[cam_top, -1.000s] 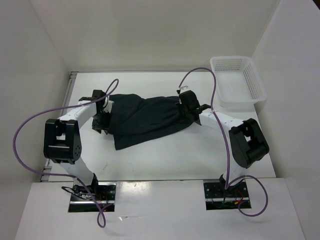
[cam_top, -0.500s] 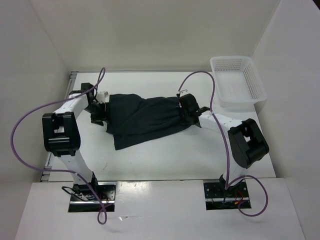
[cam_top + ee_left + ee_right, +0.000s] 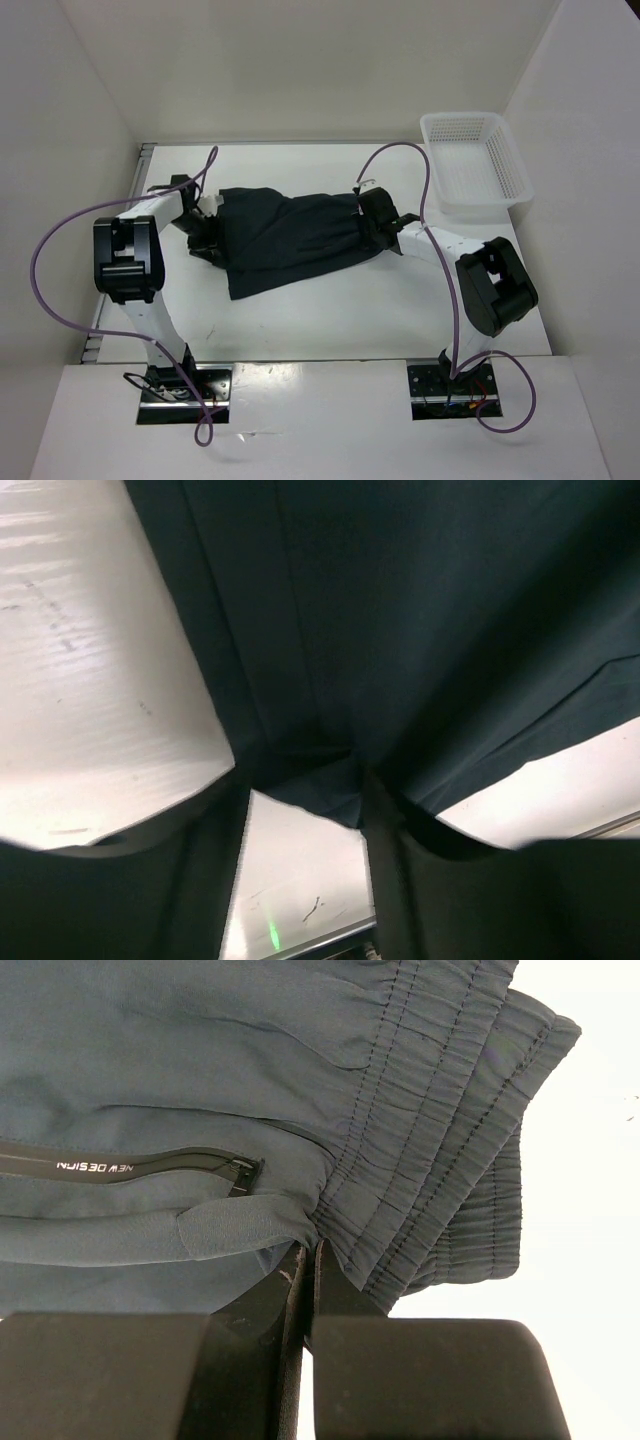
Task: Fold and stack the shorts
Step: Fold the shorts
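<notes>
The dark navy shorts [image 3: 290, 238] lie spread across the middle of the table, waistband to the right. In the right wrist view the gathered waistband [image 3: 440, 1110] and a zipped pocket fill the frame. My right gripper [image 3: 308, 1246] is shut, and a fold of cloth beside the waistband is pinched at its tips; from above it [image 3: 363, 226] sits at the shorts' right end. My left gripper [image 3: 308, 780] stands open at the left end [image 3: 208, 238]. A corner of the shorts [image 3: 420, 630] hangs between its fingertips, with bare table showing in the gap.
A white mesh basket [image 3: 475, 160] stands at the back right corner, apart from the shorts. White walls close in the table on three sides. Purple cables loop over both arms.
The left arm has swung its elbow up and back, and its jaws have opened wider at the shorts' left end. The right gripper stays shut on the waistband end; the shorts barely shift.
</notes>
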`<act>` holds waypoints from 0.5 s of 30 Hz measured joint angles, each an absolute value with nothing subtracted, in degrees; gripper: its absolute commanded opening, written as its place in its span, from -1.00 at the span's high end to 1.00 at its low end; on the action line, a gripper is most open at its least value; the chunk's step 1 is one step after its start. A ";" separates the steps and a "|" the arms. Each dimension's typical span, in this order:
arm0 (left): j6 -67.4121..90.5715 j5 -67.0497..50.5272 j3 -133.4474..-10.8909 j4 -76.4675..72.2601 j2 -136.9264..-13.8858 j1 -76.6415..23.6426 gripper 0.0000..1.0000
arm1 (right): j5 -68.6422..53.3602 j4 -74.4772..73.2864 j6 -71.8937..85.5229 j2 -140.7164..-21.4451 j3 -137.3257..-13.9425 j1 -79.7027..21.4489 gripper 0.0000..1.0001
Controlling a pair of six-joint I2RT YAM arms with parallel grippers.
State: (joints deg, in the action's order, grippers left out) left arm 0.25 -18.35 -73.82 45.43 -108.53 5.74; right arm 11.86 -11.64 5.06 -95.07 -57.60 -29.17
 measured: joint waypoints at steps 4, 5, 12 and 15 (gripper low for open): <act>0.34 -18.41 -73.84 45.15 -109.67 5.45 0.32 | 11.86 -11.68 5.06 -95.07 -57.60 -29.17 1.00; 0.19 -18.52 -73.84 45.04 -109.86 5.30 0.41 | 11.86 -11.68 5.06 -95.07 -57.60 -29.17 1.00; 0.25 -20.29 -73.87 44.91 -111.68 5.15 0.99 | 11.88 -11.68 5.06 -95.07 -57.60 -29.17 1.00; 0.25 -21.21 -73.87 44.91 -111.68 5.15 0.99 | 11.88 -11.73 5.04 -95.07 -57.65 -29.17 1.00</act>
State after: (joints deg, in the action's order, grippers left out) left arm 0.25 -21.21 -73.87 44.91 -111.68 5.15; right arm 11.88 -11.73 5.04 -95.07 -57.65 -29.17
